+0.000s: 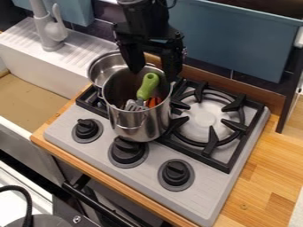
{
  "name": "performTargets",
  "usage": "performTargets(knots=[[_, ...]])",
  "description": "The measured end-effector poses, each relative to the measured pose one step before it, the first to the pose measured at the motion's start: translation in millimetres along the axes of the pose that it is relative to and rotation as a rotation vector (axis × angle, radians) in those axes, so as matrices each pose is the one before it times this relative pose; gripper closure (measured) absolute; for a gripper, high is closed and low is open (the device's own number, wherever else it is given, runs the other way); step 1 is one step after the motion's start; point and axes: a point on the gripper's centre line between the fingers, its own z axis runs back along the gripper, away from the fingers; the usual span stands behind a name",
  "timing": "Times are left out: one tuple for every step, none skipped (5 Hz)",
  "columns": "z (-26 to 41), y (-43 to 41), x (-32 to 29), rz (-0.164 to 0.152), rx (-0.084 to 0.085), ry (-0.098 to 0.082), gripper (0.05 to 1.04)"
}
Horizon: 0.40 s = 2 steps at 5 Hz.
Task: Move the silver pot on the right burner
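Observation:
The gripper point(154, 73) hangs over the back right rim of a tall silver pot point(139, 126). Its fingers are apart, one over the pot's mouth and the other by the right rim; whether either touches the pot I cannot tell. Upright, the pot stands left of the right burner point(205, 119), near the middle of the stove. Inside it are a utensil with a green handle point(148, 85), a grey slotted head and something orange. A second, wider silver pot point(106, 66) is behind it to the left, partly hidden.
Black grates cover the stove point(112, 155), with three black knobs along its front. At the left are a white sink point(35, 80) and a grey faucet point(50, 33). A blue-grey panel point(234, 42) rises behind, and wooden counter point(266, 168) lies to the right.

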Motion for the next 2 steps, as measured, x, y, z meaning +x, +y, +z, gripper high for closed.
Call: performTargets(knots=[[-6.43,0.31,-3.89,0.0070,-0.0062,0.0296,0.083],[9.79,8.14,7.28,0.0430,-0.0176,-0.0032,0.083]])
